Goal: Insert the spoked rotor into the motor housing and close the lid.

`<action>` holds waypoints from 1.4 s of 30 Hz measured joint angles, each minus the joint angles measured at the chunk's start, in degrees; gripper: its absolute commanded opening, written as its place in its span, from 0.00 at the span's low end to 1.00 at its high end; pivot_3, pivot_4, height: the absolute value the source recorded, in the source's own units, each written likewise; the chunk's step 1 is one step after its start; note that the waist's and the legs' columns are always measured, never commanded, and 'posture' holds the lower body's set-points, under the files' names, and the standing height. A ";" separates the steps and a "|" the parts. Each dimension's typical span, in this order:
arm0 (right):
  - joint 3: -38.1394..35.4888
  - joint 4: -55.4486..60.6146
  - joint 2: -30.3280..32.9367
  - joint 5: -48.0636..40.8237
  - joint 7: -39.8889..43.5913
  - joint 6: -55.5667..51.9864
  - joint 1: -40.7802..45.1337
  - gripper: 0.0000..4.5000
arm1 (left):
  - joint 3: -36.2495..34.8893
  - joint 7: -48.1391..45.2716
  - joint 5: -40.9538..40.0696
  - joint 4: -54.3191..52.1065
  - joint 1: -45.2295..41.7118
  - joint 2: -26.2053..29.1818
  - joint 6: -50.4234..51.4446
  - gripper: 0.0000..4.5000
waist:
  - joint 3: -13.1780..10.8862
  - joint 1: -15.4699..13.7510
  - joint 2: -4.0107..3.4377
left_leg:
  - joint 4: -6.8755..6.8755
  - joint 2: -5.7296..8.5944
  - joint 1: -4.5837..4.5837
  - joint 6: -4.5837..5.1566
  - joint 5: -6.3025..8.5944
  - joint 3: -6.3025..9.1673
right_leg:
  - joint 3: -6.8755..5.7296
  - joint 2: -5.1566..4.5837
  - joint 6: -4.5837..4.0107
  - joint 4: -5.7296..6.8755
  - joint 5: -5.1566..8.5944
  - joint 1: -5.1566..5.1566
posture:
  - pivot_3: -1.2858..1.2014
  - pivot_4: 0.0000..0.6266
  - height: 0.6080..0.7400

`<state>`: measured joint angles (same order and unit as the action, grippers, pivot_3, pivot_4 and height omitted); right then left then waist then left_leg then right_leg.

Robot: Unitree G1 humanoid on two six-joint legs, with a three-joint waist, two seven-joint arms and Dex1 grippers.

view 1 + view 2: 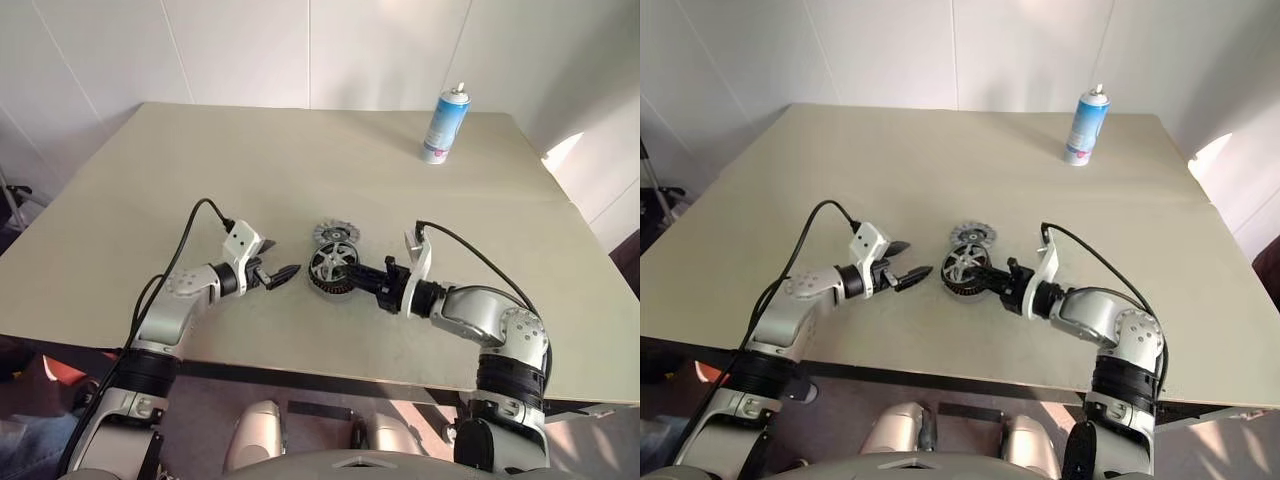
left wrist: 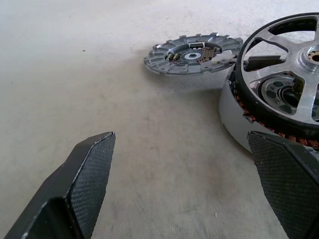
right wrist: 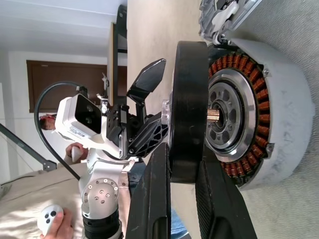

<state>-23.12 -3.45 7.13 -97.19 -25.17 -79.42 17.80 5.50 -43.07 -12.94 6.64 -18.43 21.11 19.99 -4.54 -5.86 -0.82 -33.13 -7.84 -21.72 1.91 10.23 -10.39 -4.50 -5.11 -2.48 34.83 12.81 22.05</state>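
A: Where's the spoked rotor [image 3: 189, 112] at this moment?

B: Clamped in the right gripper [image 3: 182, 169]. In the right wrist view its two black fingers [image 3: 149, 199] press on either face of the black rim, so that gripper is closed on the rotor. The rotor is held just over the motor housing [image 3: 271, 114], hub towards the silver centre and copper windings.

A: Is it seated yet?

B: Hard to be sure. In the right wrist view a gap shows between rotor and windings, and in the left wrist view the rotor [image 2: 286, 82] sits tilted over the housing [image 2: 234, 117], so it looks only partway in.

A: And in the head camera?

B: Rotor [image 1: 333, 264] and housing [image 1: 322, 286] sit just below the middle of the frame on the beige table [image 1: 200, 180], with the right gripper [image 1: 362, 273] reaching in from the lower right.

A: The lid?

B: The lid [image 1: 335, 236] lies flat on the table, just above the housing in the frame, right beside it; whether they touch I cannot tell. The left wrist view shows its ribbed rim and dark centre [image 2: 192, 52].

A: The left gripper?

B: The left gripper [image 1: 274, 263] sits left of the housing, near it but apart, jaws spread wide and empty. Its fingers [image 2: 84, 174] frame bare table.

A: Anything else?

B: A blue-and-white spray can [image 1: 445, 124] stands in the upper right, well apart from the parts. A person's hand [image 3: 55, 224] holding a small remote [image 3: 49, 217] shows at the lower left of the right wrist view.
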 measured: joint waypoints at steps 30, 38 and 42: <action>14.64 6.90 17.84 -6.69 8.55 15.68 -4.00 0.44 | 0.02 -0.23 0.24 0.50 -0.34 -0.01 0.00 1.00 | 0.12 -0.14 0.20 | -0.06 0.02 -0.09 0.09 0.04 0.02 | -0.03 0.00 0.00 -0.03 -0.01 0.00 | 0.52 0.00 1.00; 15.47 6.99 18.97 -2.09 11.96 16.31 -4.19 0.44 | 0.21 -0.64 0.37 1.34 -1.11 -0.05 -0.03 1.00 | 0.13 -0.16 0.22 | -0.08 0.02 -0.11 0.11 0.05 0.02 | -0.03 0.00 -0.07 -0.03 -0.05 -0.01 | 0.52 0.00 1.00; 15.53 7.02 19.72 0.68 13.93 16.32 -4.10 0.44 | 0.22 -0.73 0.38 1.61 -1.33 -0.04 -0.06 1.00 | 0.14 -0.18 0.23 | -0.10 0.02 -0.12 0.13 0.06 0.02 | -0.03 0.00 -0.07 -0.04 -0.05 -0.01 | 0.52 0.00 1.00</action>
<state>-7.59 3.57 26.85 -96.51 -11.24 -63.10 13.71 5.71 -43.80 -12.56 8.25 -19.77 21.07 19.93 -4.40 -6.04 -0.59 -33.23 -7.82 -21.84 2.04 10.30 -10.37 -4.53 -5.11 -2.55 34.79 12.77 22.03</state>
